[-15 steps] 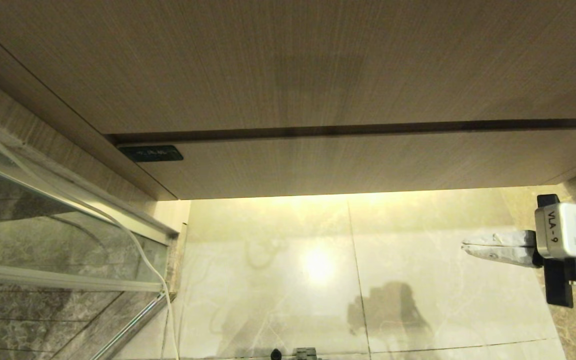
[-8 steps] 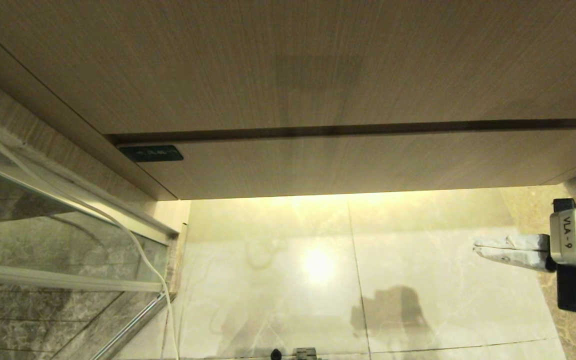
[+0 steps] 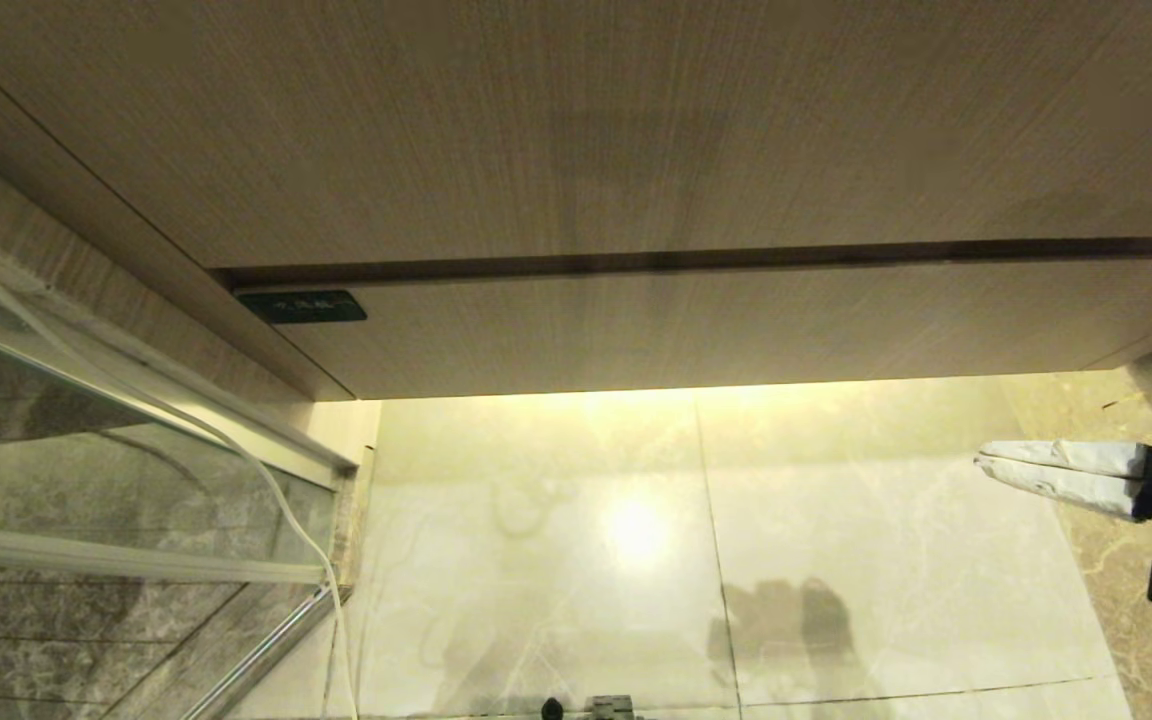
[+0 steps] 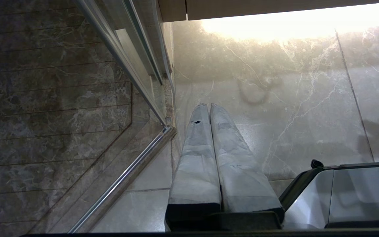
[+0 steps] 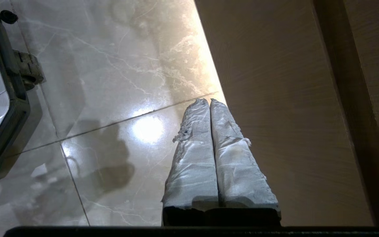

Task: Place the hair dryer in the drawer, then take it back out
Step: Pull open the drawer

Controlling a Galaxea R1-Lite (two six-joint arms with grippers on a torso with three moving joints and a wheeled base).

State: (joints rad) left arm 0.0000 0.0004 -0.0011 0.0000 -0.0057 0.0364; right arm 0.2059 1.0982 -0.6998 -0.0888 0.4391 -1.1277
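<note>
Right gripper point(image 3: 981, 461) retreated rightward, body cut off, fingers closed empty; drawer point(image 3: 736, 320) shut; left gripper point(image 4: 209, 106) closed.

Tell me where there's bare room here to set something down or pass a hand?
The pale marble floor lies bare between the glass shower door and the right end effector, in front of the shut drawer. Tighter spots: the left edge, where a thin white cable hangs, and beside the right end effector.
</note>
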